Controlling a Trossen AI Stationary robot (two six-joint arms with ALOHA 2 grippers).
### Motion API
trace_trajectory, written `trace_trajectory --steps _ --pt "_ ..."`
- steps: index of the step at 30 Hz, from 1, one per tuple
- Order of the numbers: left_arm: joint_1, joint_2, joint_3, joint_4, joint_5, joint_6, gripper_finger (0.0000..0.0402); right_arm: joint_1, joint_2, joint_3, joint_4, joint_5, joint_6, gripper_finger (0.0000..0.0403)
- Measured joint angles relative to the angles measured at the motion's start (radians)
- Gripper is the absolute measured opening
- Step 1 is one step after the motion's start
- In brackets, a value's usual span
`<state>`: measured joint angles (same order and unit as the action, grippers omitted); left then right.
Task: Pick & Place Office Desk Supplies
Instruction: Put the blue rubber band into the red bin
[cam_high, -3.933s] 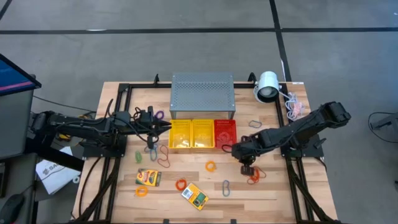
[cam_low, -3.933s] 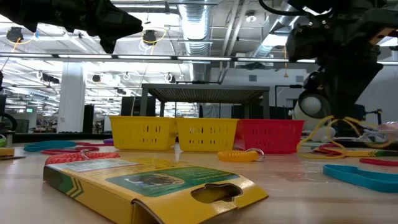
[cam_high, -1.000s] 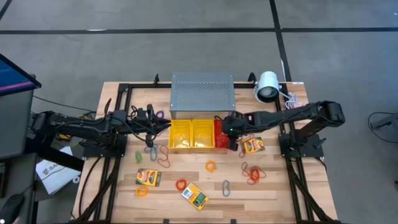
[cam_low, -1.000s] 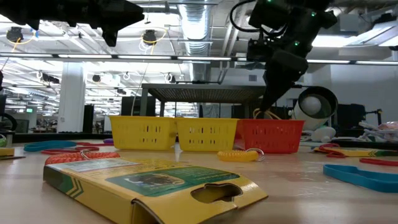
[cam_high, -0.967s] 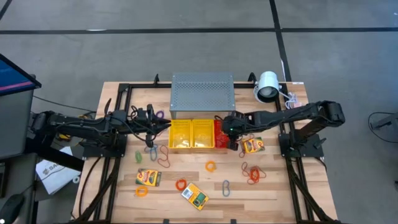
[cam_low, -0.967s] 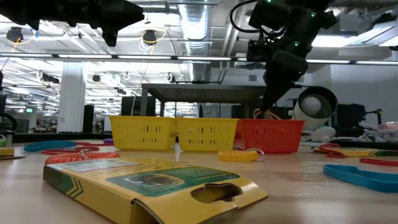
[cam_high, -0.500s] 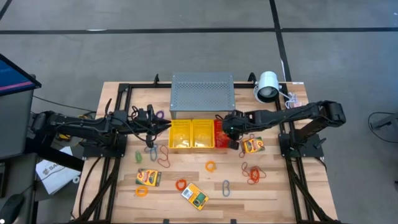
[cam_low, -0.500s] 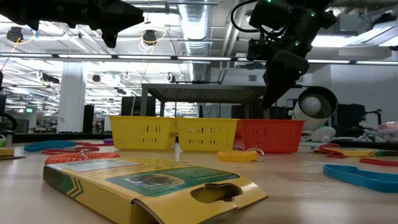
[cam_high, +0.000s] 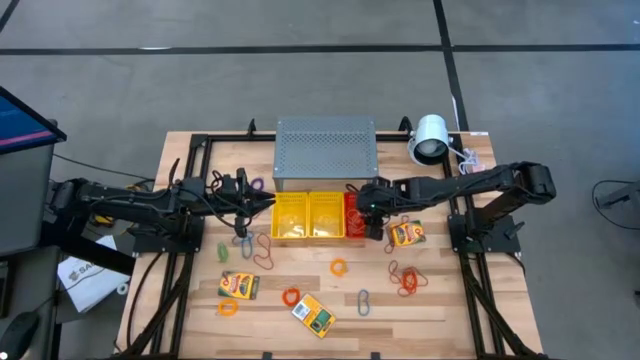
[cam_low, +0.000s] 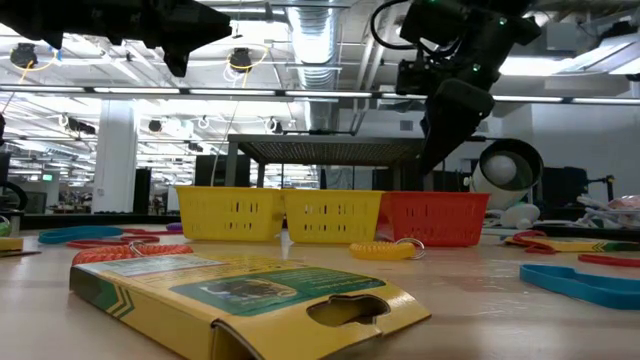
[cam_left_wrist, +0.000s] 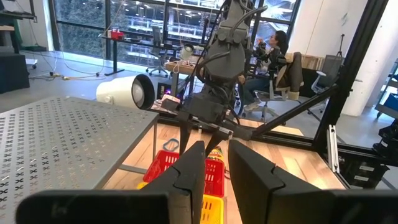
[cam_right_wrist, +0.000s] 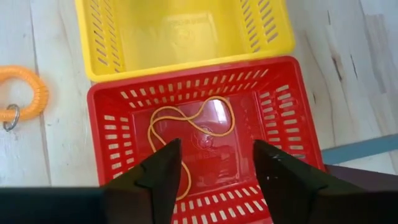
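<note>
Band loop: thin orange band loop (cam_right_wrist: 186, 134), limp, on the floor of the slotted red plastic basket (cam_right_wrist: 112, 146).
Right pincer (cam_right_wrist: 214, 165): fingers apart, above it.
Wrist view: loop visible.
Left pincer (cam_left_wrist: 214, 171): narrow gap, empty.

Red mesh basket (cam_right_wrist: 205, 143) holds a thin orange band loop (cam_right_wrist: 186, 134); next to it, a yellow mesh basket (cam_right_wrist: 183, 31). Orange coiled loop (cam_right_wrist: 28, 93) on pale wood table (cam_right_wrist: 56, 162). Grey perforated box (cam_high: 326, 150) — small hole pattern. Card boxes (cam_high: 239, 285) — yellow and green.
</note>
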<state>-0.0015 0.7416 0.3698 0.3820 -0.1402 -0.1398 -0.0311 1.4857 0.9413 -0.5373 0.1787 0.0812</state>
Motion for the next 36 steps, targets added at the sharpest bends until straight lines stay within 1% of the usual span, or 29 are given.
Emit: trace_trajectory --steps 4,7,10,12,16,20,24,26,31,36 --pt "0.0 0.0 0.0 0.0 0.0 0.0 0.0067 0.0 0.0 0.03 0.003 0.002 -0.01 0.0196" --pt "0.0 0.0 0.0 -0.001 0.0 0.0 0.0067 0.001 -0.003 0.075 -0.04 0.003 -0.014 0.0195" --pt "0.0 0.0 0.0 -0.004 0.0 0.0 0.0067 0.001 -0.021 0.134 -0.161 0.019 -0.01 0.0191" --pt "0.0 0.0 0.0 -0.019 0.0 0.0 0.0067 0.006 -0.042 0.173 -0.263 0.07 0.016 0.0187" --pt "0.0 0.0 0.0 -0.056 0.0 -0.004 0.0067 0.019 -0.101 0.227 -0.475 0.183 0.109 0.0176" --pt "0.0 0.0 0.0 -0.06 0.0 -0.006 0.0067 0.003 -0.147 0.236 -0.631 0.21 0.226 0.0166" --pt "0.0 0.0 0.0 -0.06 0.0 -0.006 0.0067 -0.056 -0.15 0.235 -0.842 0.232 0.356 0.0157" --pt "0.0 0.0 0.0 -0.06 0.0 -0.006 0.0067 -0.089 -0.145 0.235 -0.904 0.242 0.388 0.0153" --pt "0.0 0.0 0.0 -0.06 0.0 -0.007 0.0067 -0.174 -0.144 0.226 -0.902 0.241 0.347 0.015" --pt "0.0 0.0 0.0 -0.06 0.031 -0.008 0.0067 -0.31 -0.149 0.203 -0.899 0.242 0.33 0.015"
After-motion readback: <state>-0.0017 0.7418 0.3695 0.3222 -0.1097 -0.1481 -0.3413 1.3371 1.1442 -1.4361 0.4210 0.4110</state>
